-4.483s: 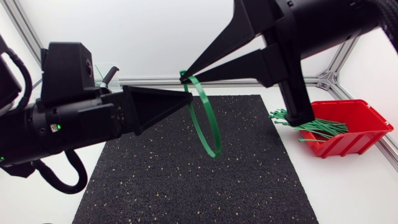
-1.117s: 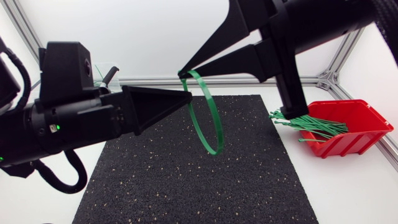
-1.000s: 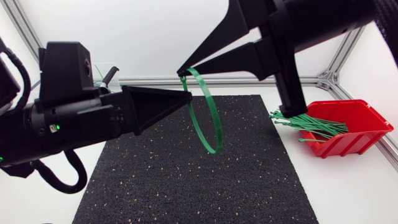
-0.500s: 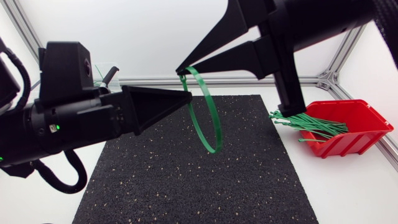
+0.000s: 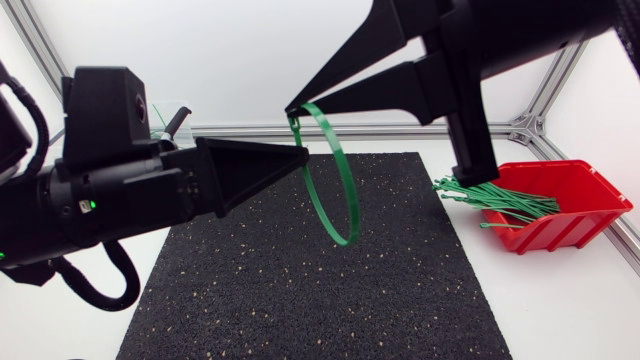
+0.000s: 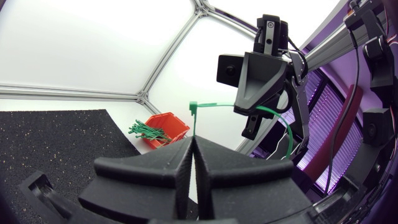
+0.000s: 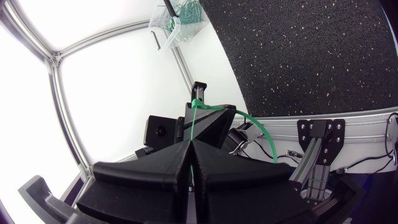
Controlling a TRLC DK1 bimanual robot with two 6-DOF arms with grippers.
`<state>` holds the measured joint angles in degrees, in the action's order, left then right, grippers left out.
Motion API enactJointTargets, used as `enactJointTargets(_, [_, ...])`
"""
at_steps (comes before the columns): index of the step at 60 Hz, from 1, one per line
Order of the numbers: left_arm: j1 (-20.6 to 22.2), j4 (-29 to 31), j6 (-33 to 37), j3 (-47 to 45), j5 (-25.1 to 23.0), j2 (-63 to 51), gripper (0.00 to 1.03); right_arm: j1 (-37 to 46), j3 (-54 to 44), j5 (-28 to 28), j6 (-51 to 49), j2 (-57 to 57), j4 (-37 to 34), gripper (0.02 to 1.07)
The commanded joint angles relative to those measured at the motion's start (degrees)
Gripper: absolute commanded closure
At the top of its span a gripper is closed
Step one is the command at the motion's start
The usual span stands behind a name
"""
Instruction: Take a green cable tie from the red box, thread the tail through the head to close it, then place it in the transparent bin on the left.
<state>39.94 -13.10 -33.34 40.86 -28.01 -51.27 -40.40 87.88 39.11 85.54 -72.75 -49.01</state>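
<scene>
A green cable tie (image 5: 347, 241) hangs as a closed loop above the black mat (image 5: 300, 290), held at its top by both grippers. My left gripper (image 5: 303, 155) comes in from the left and is shut on the tie just under its head. In the left wrist view the strip (image 6: 193, 119) rises from those fingertips (image 6: 193, 137). My right gripper (image 5: 290, 108) points down from the upper right, shut on the tie (image 7: 194, 118) by the head. The red box (image 5: 575, 200) of green ties stands at the right. The transparent bin (image 5: 165, 118) shows behind my left arm.
Several loose green ties (image 5: 495, 200) stick out over the red box's left rim. Aluminium frame rails (image 5: 400, 128) run along the back edge of the table. White tabletop (image 5: 560, 300) borders the mat on the right.
My right gripper has risen slightly with the top of the tie, stretching the loop a little taller. My left arm has stayed where it was.
</scene>
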Motion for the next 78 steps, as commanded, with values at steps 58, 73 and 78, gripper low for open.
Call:
enactJointTargets(58, [-1.2, -1.0, -0.3, 1.1, -0.4, -0.7, 1.0, -0.3, -2.7, 0.4, 1.7, 1.1, 2.5, 1.01])
enactJointTargets(73, [-1.0, -1.0, -0.3, 1.1, -0.6, -0.6, 1.0, -0.6, -2.8, 0.4, 1.7, 0.4, 3.0, 1.01])
enactJointTargets(78, [-1.1, -0.9, -0.3, 1.1, -0.6, -0.5, 1.0, -0.6, -2.9, 0.5, 1.7, 0.3, 3.0, 1.01])
